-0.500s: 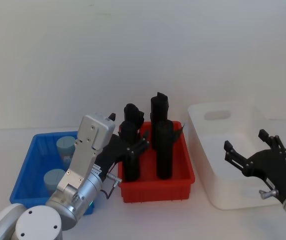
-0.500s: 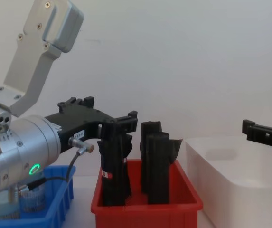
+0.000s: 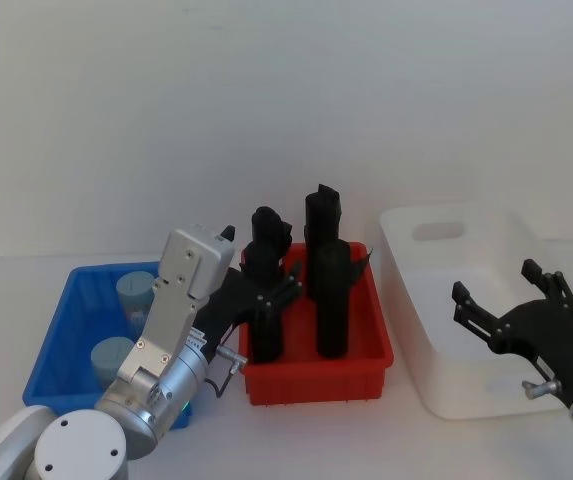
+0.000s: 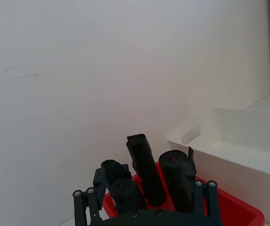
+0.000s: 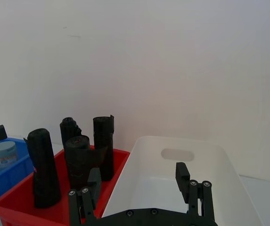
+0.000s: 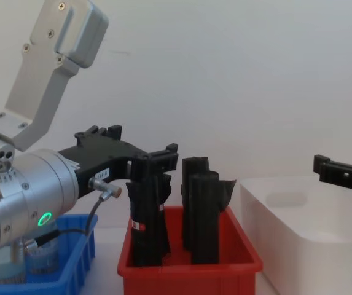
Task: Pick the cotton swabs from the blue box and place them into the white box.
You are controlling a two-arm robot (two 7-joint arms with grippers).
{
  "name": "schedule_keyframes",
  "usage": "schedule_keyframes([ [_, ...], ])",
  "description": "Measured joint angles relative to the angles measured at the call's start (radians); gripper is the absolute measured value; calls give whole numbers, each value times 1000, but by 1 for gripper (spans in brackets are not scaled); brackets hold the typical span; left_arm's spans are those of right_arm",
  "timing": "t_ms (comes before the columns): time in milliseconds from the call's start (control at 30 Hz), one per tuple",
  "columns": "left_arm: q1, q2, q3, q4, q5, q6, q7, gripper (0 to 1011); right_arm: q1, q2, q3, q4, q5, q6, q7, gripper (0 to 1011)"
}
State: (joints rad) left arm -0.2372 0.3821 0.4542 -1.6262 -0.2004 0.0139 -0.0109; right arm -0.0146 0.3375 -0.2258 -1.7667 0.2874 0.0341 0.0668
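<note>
The blue box (image 3: 66,310) stands at the left and holds two cotton swabs tubs with grey-blue lids, one at the back (image 3: 134,291) and one nearer (image 3: 111,356). My left gripper (image 3: 259,260) is open, right of the blue box and over the left side of a red bin; in the left wrist view its empty fingers (image 4: 144,173) frame the black rolls. The white box (image 3: 436,300) stands at the right. My right gripper (image 3: 493,280) hangs open and empty over that box's near side (image 5: 137,173). In the chest view both grippers, left (image 6: 139,144) and right (image 6: 348,161), are above the bins.
A red bin (image 3: 316,375) with several upright black rolls (image 3: 331,310) sits between the blue box and the white box. My left forearm (image 3: 171,330) crosses the blue box's right side. A plain white wall stands behind the table.
</note>
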Motion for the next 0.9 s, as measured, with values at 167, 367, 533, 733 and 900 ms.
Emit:
schedule_keyframes([
  [167, 0, 0, 0, 0, 0, 0, 0, 1004, 0, 0, 0, 0, 0, 0, 0, 1001],
  [367, 0, 0, 0, 0, 0, 0, 0, 1004, 0, 0, 0, 0, 0, 0, 0, 1001],
  [533, 0, 0, 0, 0, 0, 0, 0, 1004, 0, 0, 0, 0, 0, 0, 0, 1001],
  [733, 0, 0, 0, 0, 0, 0, 0, 1004, 0, 0, 0, 0, 0, 0, 0, 1001],
  [900, 0, 0, 0, 0, 0, 0, 0, 1004, 0, 0, 0, 0, 0, 0, 0, 1001],
])
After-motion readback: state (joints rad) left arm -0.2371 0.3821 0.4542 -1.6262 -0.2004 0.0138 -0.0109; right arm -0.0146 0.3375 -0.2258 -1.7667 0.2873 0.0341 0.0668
